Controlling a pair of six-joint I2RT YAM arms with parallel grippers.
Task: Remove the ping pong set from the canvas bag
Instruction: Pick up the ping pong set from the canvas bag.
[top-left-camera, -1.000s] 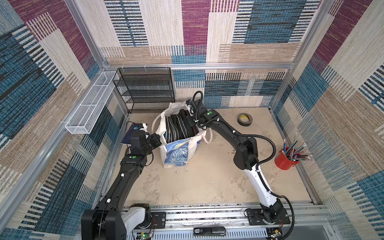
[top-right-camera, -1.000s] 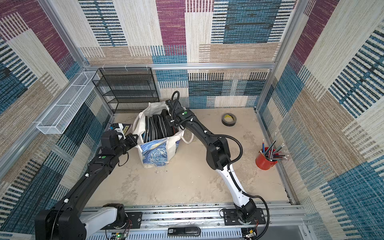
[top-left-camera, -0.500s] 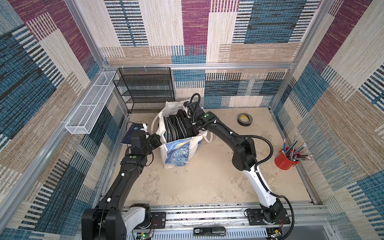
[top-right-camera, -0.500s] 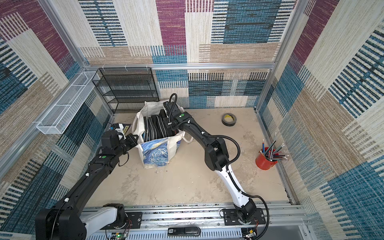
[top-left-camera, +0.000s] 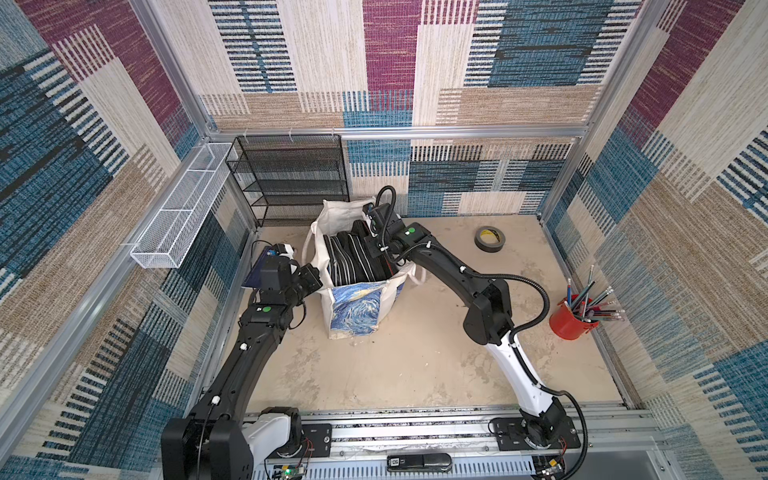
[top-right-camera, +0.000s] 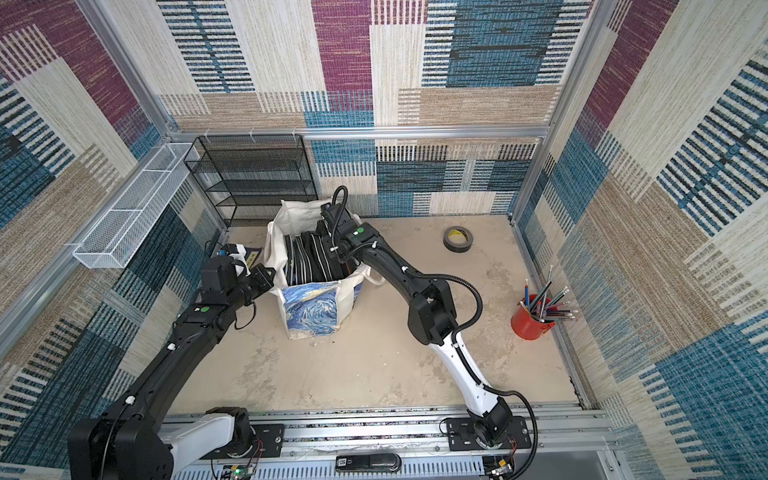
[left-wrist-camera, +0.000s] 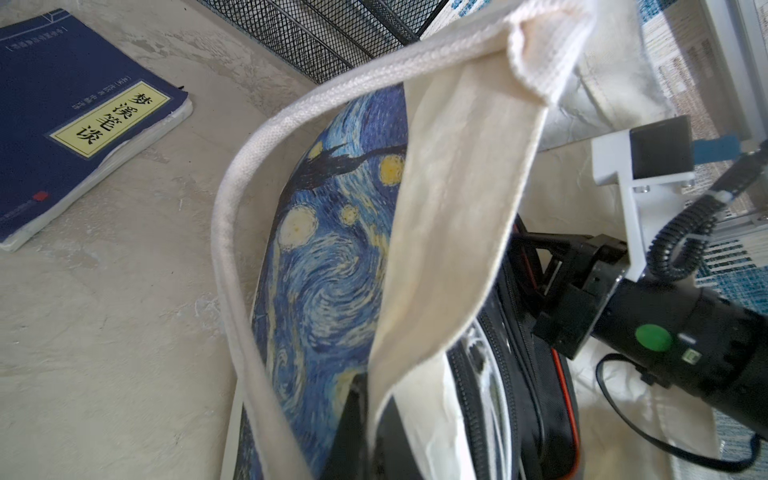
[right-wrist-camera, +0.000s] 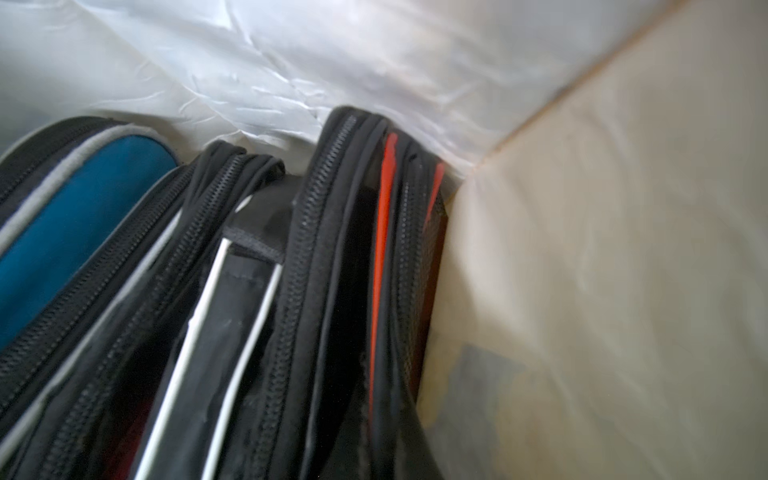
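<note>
Bag (top-left-camera: 353, 309) (top-right-camera: 311, 309) standing upright with its mouth open, left of centre in both top views, just in front of the mesh rack (top-left-camera: 291, 183); its blue-and-yellow print faces the lower edge of the frame. Several flat zip cases (top-left-camera: 353, 259) stand on edge side by side inside the bag, all within its walls; which of them holds the ping pong set cannot be told. The left gripper (top-left-camera: 318, 277), at the bag's left side, is pressed together on the cream cloth of the rim. The right gripper (left-wrist-camera: 532, 253) reaches down into the mouth from the right, at the red-trimmed case (right-wrist-camera: 382, 249), the case nearest the bag's right wall. Its jaws are closed, but whether they pinch that case cannot be told, since its own wrist view shows only cases and cloth. A blue book (top-left-camera: 254, 272) lies on the floor left of the bag, partly behind the left gripper. The tape roll (top-left-camera: 488, 240) and red pencil cup (top-left-camera: 567, 322) sit well apart from the bag, toward the right of the frame.
</note>
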